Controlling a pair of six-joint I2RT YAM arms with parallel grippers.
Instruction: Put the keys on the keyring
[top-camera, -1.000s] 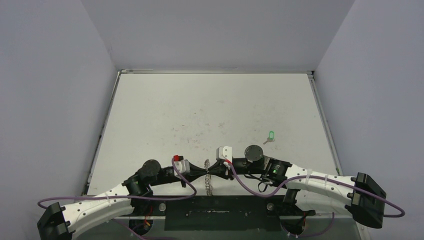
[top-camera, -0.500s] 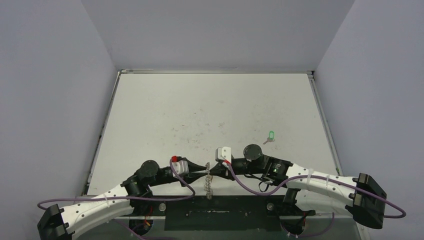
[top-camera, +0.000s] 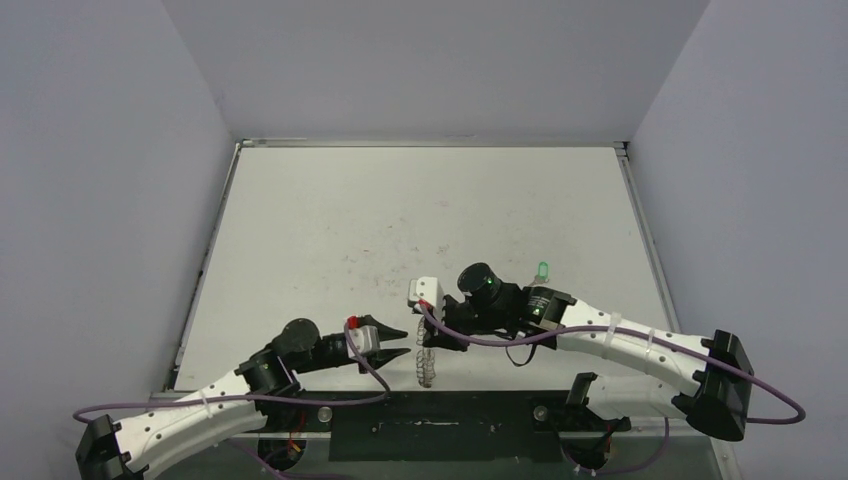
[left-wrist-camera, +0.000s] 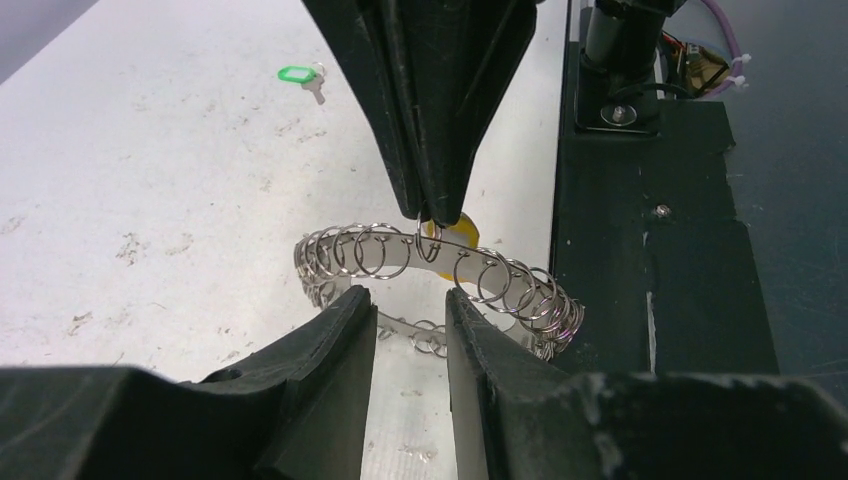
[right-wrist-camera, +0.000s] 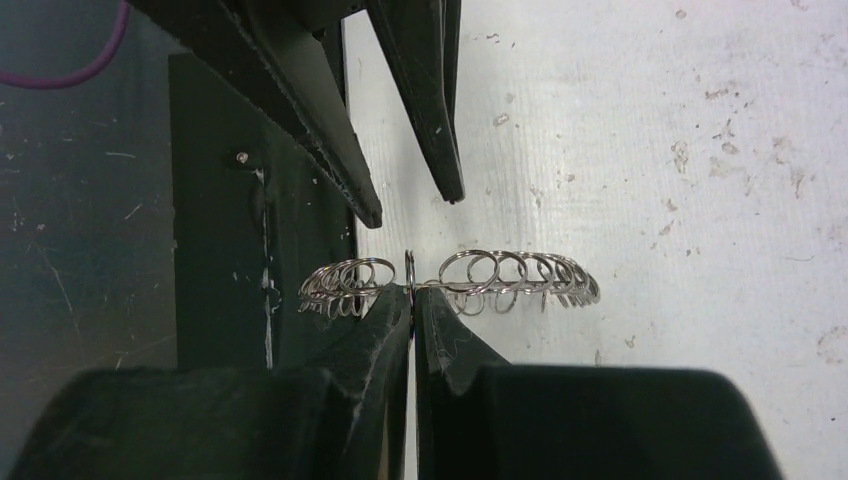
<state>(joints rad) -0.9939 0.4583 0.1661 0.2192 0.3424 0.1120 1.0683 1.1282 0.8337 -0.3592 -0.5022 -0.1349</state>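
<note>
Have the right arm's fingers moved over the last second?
Yes. The right fingers, shut on the keyring, have pivoted: their wrist end swung left and up the table, away from the unmoved green key.

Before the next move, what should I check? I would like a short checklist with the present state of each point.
1. Right pincer shut on the ring: ok, its fingers clamp the rim.
2. Left pincer open: ok, its fingers stand apart.
3. Left pincer apart from the ring: ok, the right wrist view shows a gap between its tips and the ring.
4. Yellow key on the ring: cannot tell. Only its yellow head shows behind the ring, by the right pincer's tips.
5. Green key on the ring: not ok. It lies on the table, apart from the ring.
</note>
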